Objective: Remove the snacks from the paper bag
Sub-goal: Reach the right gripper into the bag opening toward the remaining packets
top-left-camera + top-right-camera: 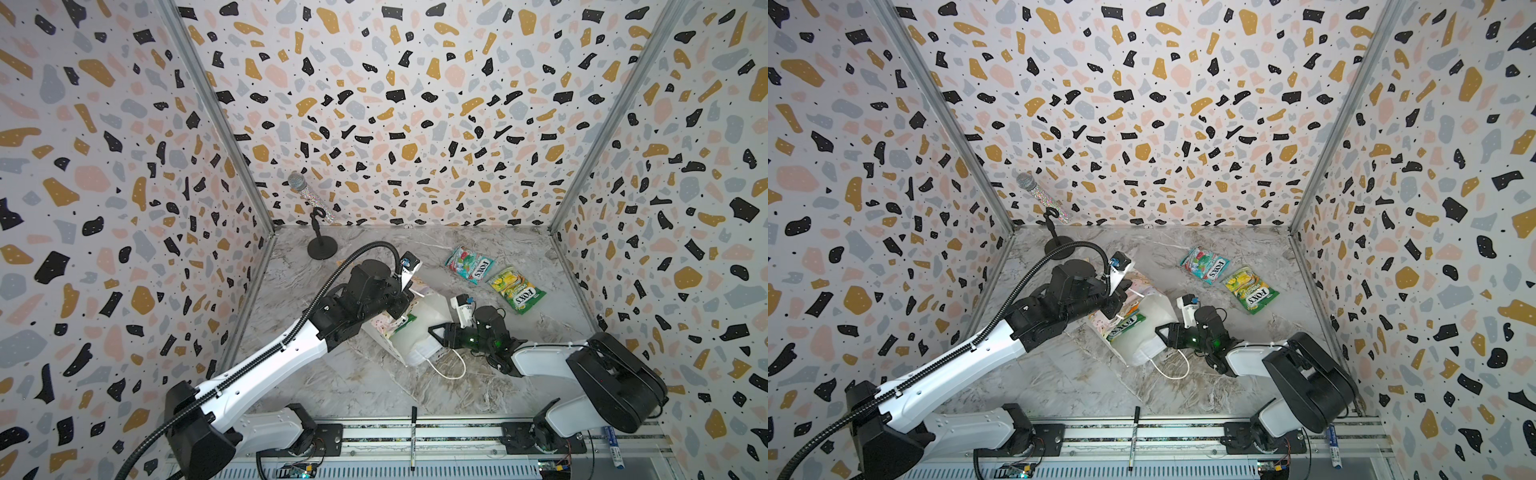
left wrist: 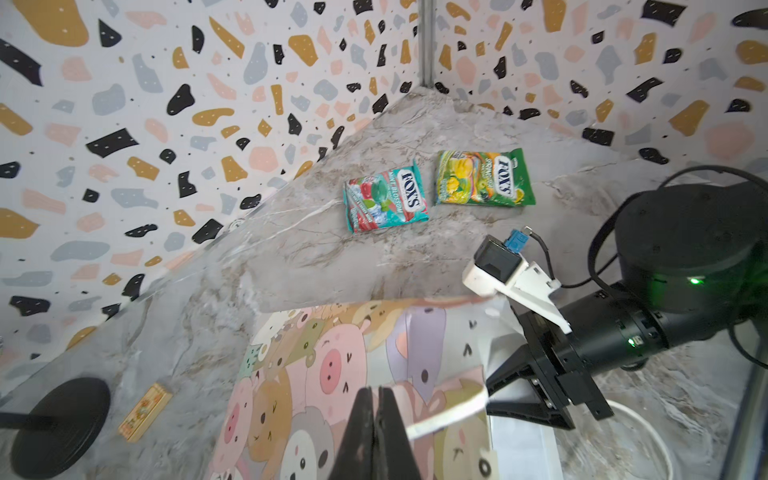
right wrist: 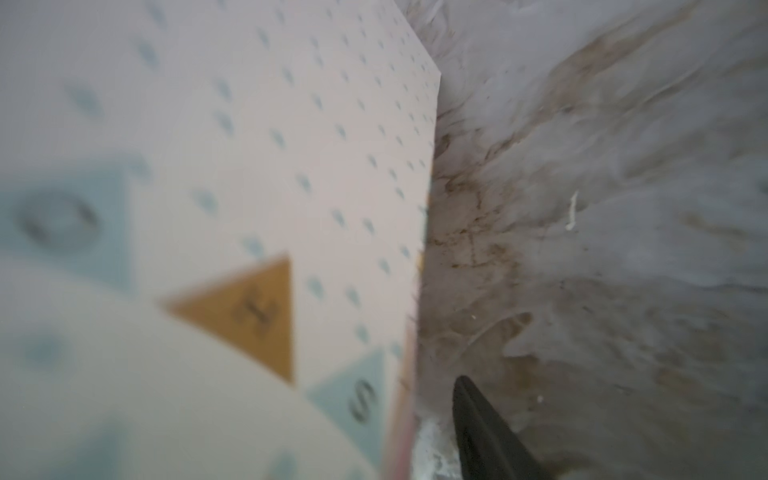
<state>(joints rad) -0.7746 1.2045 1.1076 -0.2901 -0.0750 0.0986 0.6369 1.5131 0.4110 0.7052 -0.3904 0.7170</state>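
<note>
Right fingers (image 3: pixel 478 432): only one shows, beside the blurred paper bag (image 3: pixel 291 166) wall.

Open paper bag (image 1: pixel 424 316), teal snack (image 1: pixel 470 264), green snack (image 1: pixel 516 289)

This is a robot test cell in a lab rather than a lived-in room. 3 walls (image 1: pixel 395 104) (the same terrazzo print on each) box in a marble-look tabletop (image 1: pixel 374 382), and bare aluminium posts (image 1: pixel 216 108) join them at the corners. 2 black-and-white arms, the left arm (image 1: pixel 266 361) and the right arm (image 1: pixel 540 357), are bolted to a metal rail (image 1: pixel 457 436) along the front edge. Loose wiring and a bare circuit board (image 1: pixel 301 471) lie exposed below it. A glittery microphone (image 1: pixel 307 193) stands on a small stand in the back corner.
</note>
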